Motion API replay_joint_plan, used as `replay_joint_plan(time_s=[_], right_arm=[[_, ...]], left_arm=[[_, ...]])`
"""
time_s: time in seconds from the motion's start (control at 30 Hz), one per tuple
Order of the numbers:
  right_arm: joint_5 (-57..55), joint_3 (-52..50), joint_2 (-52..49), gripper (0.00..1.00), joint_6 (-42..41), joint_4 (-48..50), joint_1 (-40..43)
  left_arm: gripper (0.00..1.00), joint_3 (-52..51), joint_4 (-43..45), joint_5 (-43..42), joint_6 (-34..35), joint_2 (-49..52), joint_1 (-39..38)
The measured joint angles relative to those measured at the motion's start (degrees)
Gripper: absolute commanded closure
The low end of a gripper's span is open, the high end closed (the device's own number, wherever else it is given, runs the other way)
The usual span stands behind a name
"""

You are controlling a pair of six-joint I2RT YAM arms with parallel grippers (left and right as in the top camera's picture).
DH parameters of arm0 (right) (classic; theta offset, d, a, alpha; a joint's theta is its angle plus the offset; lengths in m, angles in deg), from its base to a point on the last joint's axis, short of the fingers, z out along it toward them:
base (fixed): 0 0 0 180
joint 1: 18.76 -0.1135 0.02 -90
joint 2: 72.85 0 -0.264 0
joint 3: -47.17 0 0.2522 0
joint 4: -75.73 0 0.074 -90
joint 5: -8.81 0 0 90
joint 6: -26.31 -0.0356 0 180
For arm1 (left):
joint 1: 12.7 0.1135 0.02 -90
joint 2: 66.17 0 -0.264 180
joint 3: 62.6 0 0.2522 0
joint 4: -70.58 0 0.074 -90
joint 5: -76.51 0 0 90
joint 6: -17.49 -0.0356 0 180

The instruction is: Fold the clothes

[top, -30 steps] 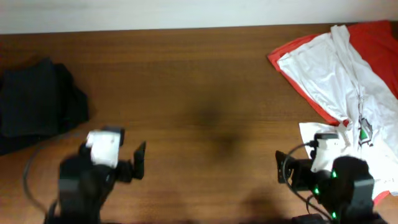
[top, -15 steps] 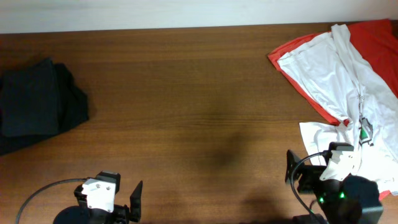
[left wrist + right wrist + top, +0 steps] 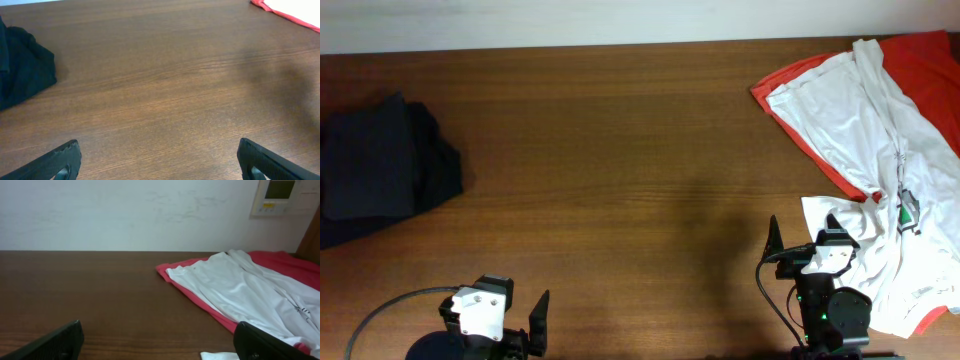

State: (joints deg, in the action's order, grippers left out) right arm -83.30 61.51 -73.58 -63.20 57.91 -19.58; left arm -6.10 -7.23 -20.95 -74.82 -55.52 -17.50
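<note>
Two heaps of clothing lie at opposite ends of the brown wooden table (image 3: 620,130). From overhead, a crumpled black cloth garment (image 3: 380,165) sits bunched at the 9 o'clock edge. A white cloth T-shirt (image 3: 840,115) is spread loosely at 2 o'clock on top of a red-orange cloth T-shirt (image 3: 920,55), whose bright border shows along the white one's left side. The white cloth runs on down toward 4 o'clock and carries a small dark print (image 3: 906,208).

The left gripper (image 3: 159,145) is at 7 o'clock, well apart from the black garment. Its jaws are spread wide over bare wood and grasp nothing.

The right gripper (image 3: 157,327) is at 5 o'clock, at the edge of the white T-shirt's lower part; whether it touches the cloth cannot be told. Its jaws also gape wide with nothing between them. Its wrist camera looks level across the table to the white-on-red heap at 3 o'clock, with a white wall (image 3: 125,215) behind and a pale wall panel (image 3: 279,196) at 1 o'clock.
</note>
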Motion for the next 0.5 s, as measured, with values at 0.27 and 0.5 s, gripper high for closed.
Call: replay_joint_plan(time_s=[0.27,0.5], right_arm=[[0.0,0.0,0.0,0.01,0.4,0.0,0.0],[0.0,0.0,0.0,0.01,0.6,0.0,0.0]], left_arm=[[0.01,0.0,0.0,0.0,0.0,0.0,0.0],[0.01,-2.4,1.3,0.9,0.0,-3.4,0.0]])
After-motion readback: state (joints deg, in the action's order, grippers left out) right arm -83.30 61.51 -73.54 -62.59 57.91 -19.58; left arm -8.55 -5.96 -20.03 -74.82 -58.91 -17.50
